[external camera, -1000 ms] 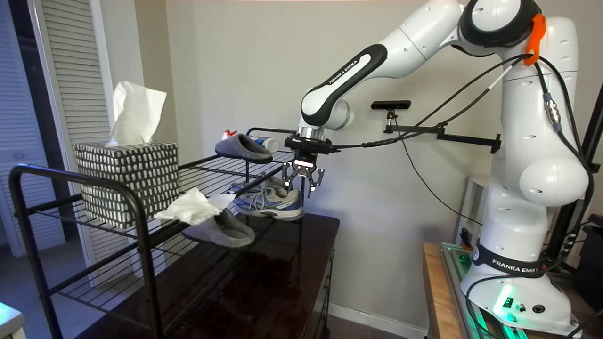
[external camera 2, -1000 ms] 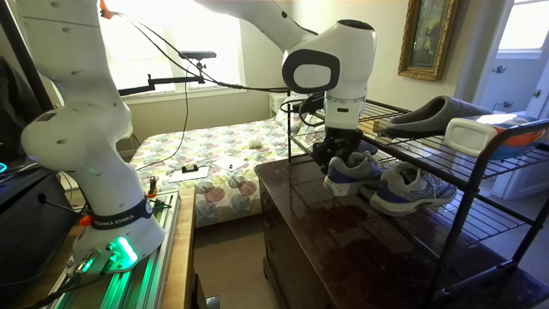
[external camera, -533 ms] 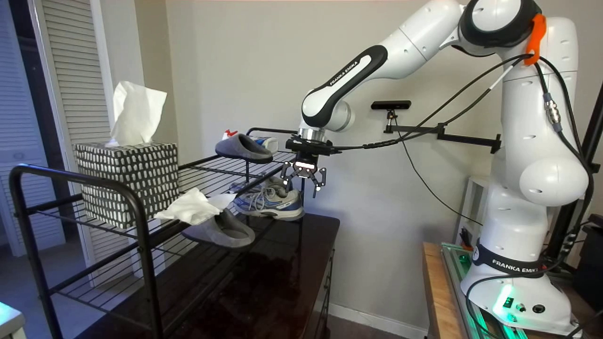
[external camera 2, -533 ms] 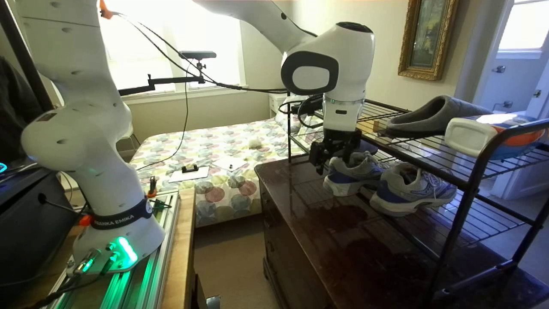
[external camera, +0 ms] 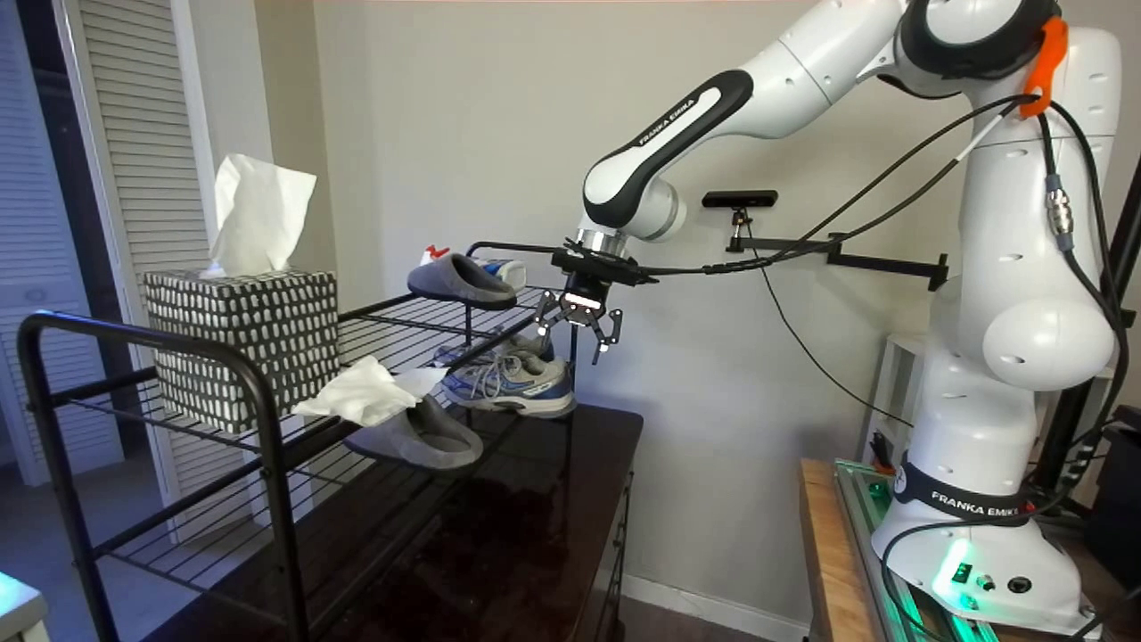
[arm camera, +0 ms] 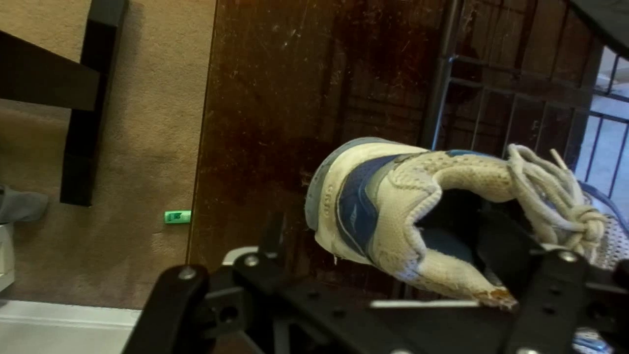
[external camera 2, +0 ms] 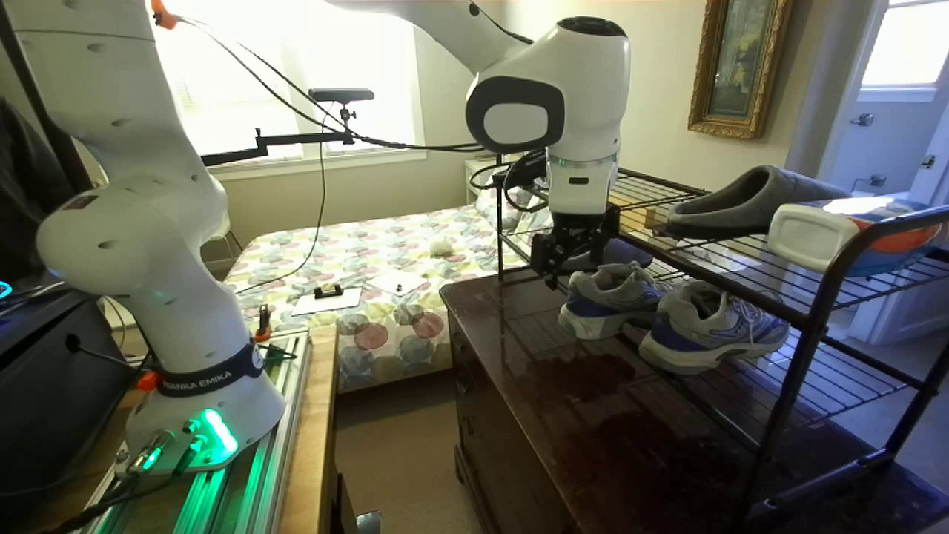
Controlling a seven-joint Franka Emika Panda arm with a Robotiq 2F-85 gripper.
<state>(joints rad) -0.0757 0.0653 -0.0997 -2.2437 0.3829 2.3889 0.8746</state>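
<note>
Now my jaws hang spread and empty above the gray sneaker [arm camera: 393, 211].
The rack [external camera: 280, 499] carries its front, letting the heel [arm camera: 328, 196] jut over the dark surface [external camera 2: 652, 460]; whether the jaws dip inside, I can't tell.

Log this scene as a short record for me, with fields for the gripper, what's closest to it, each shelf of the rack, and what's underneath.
Gripper: open, holding nothing
Closest thing: grey-and-blue sneaker; contact cannot be told
Upper shelf: patterned tissue box, upper slipper, blue, orange and white container
Lower shelf: that sneaker, a second sneaker, lower slipper
Loose item: crumpled tissue near the box
Rack: black wire rack
Underneath: dark dresser
</note>
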